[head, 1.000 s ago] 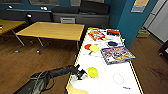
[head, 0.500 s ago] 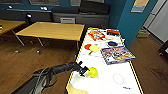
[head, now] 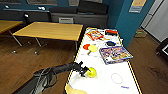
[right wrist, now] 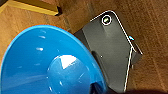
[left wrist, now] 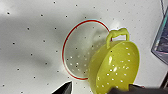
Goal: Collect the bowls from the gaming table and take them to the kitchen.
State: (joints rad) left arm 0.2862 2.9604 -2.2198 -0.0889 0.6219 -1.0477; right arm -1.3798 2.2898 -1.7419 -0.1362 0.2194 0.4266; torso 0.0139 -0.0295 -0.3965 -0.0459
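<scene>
Your left gripper (head: 85, 71) is reaching in over the left long edge of the gaming table (head: 105, 86), and the yellow-green bowl (head: 91, 72) is sitting right at its fingertips, on the side away from that edge, toward the middle of the white top. In the left wrist view the same bowl (left wrist: 113, 68) is tilting steeply, its open mouth facing the camera, its loop handle pointing away from the gripper, and its near rim running into the dark fingertips, so your left gripper appears to be closing on that rim. Judging by the tilt, the bowl is coming up off the table beside a thin red ring (left wrist: 83, 48) marked on the top.

The bowl is perforated all over like a small colander, glossy and light-looking; a rim pinch could let it swing.

Your right gripper is carrying the blue bowl (right wrist: 47, 62) out over the wooden floor (right wrist: 150, 30), but you cannot tell how its fingers are standing.

Farther along the table, near its middle, a red-orange paddle (head: 86, 46) and a pale yellow paddle (head: 92, 48) are touching, just beside a board-game box (head: 115, 54).
</scene>
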